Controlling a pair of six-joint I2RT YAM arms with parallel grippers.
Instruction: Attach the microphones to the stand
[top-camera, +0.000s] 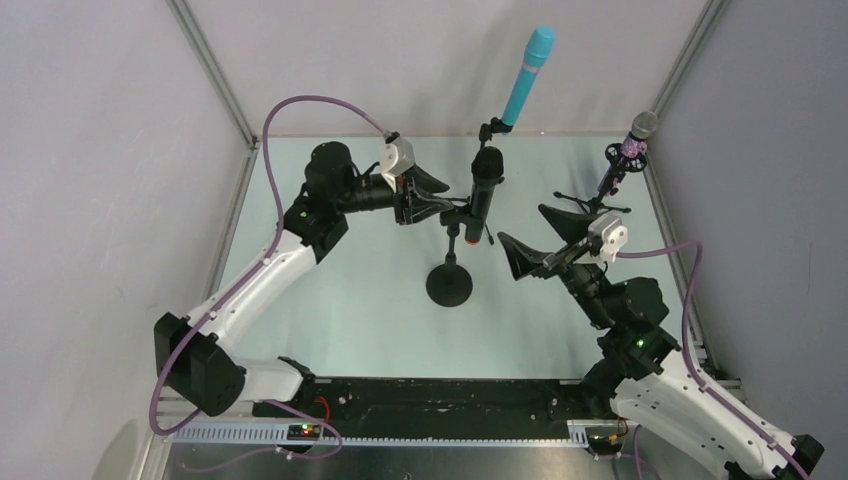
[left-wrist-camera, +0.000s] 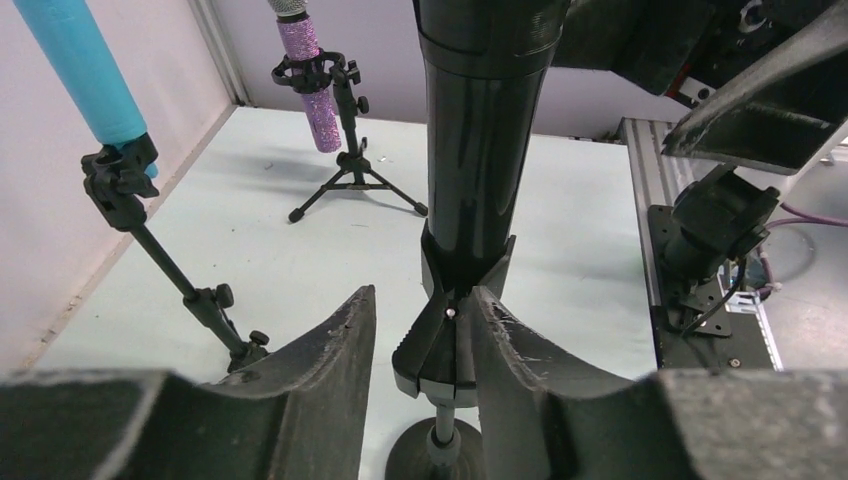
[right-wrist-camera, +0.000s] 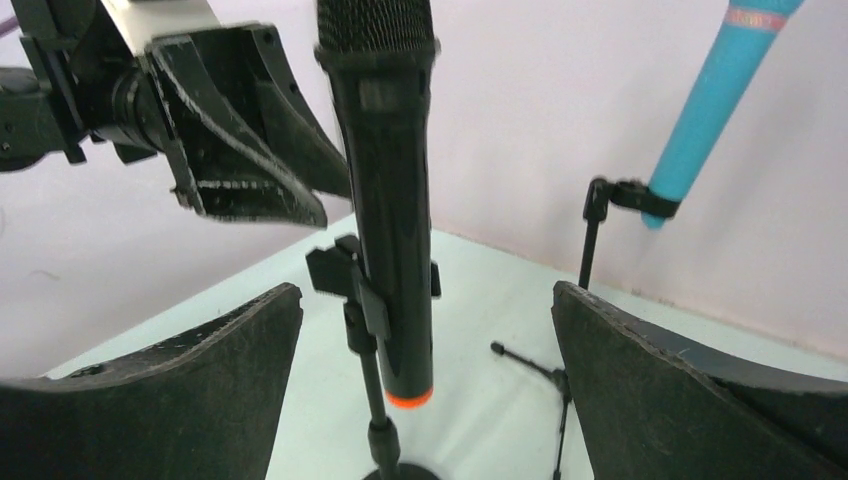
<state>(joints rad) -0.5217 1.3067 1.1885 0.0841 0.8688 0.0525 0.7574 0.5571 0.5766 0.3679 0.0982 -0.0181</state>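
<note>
The black microphone (top-camera: 486, 185) with an orange end (right-wrist-camera: 410, 398) stands upright in the spring clip (left-wrist-camera: 440, 340) of a round-base stand (top-camera: 449, 285). My left gripper (top-camera: 448, 197) is open with its fingers either side of the clip's pinch levers; the right finger (left-wrist-camera: 520, 350) touches the clip, and the left finger stands off it. My right gripper (top-camera: 520, 223) is wide open and empty, facing the black microphone (right-wrist-camera: 390, 200) from the right. The turquoise microphone (top-camera: 527, 75) sits in a stand at the back. The purple glittery microphone (top-camera: 630, 150) sits in a tripod stand on the right.
The turquoise microphone's thin stand (left-wrist-camera: 170, 270) rises close to the right of my left gripper (left-wrist-camera: 424, 292). The tripod legs (left-wrist-camera: 355, 190) spread on the table at the back right. White walls and a metal frame enclose the table. My right arm's base (left-wrist-camera: 715, 230) is nearby.
</note>
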